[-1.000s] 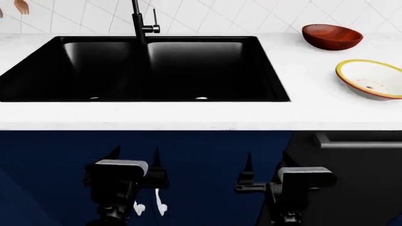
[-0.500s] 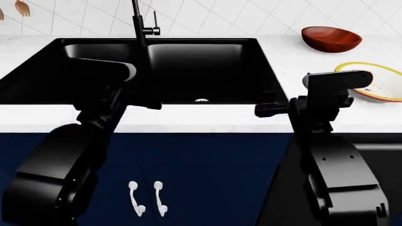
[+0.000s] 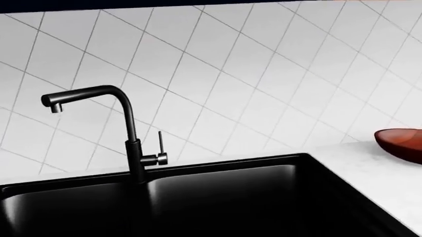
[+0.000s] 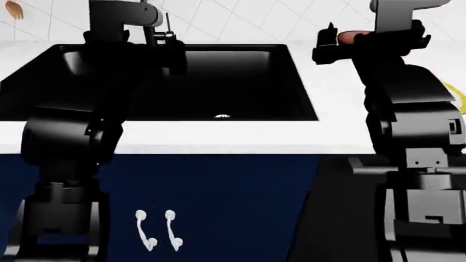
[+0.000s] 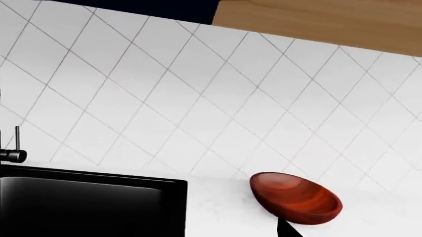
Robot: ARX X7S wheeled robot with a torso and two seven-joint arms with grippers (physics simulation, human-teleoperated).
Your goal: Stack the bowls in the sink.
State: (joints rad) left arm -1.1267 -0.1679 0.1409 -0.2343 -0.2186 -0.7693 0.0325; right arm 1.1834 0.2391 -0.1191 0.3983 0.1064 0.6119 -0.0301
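Head view: black sink [image 4: 182, 82] fills upper centre of frame, set in white marble counter [image 4: 218, 143]; round drain [image 4: 222, 116] shows at its near wall. Both arms are raised. Left gripper [image 4: 171, 54] sits upper left, over sink's back edge, in front of the black faucet [image 3: 125, 133]; can't tell its jaw state, black on black. Right gripper [image 4: 328, 46] is upper right, over counter beside sink's right rim; jaw width can't be judged either.

Reddish-brown wood-grain bowl [image 5: 295, 197] rests tilted on counter near the tile backsplash [image 5: 197, 98], well right of sink; in head view only a sliver [image 4: 350, 36] shows behind right arm. White bowl w/ yellow rim [image 4: 456, 94] barely peeks out at right edge, mostly hidden by arm. Neither bowl is in sink. Navy cabinet [image 4: 218, 202] w/ two white handles [image 4: 156, 229] is below.
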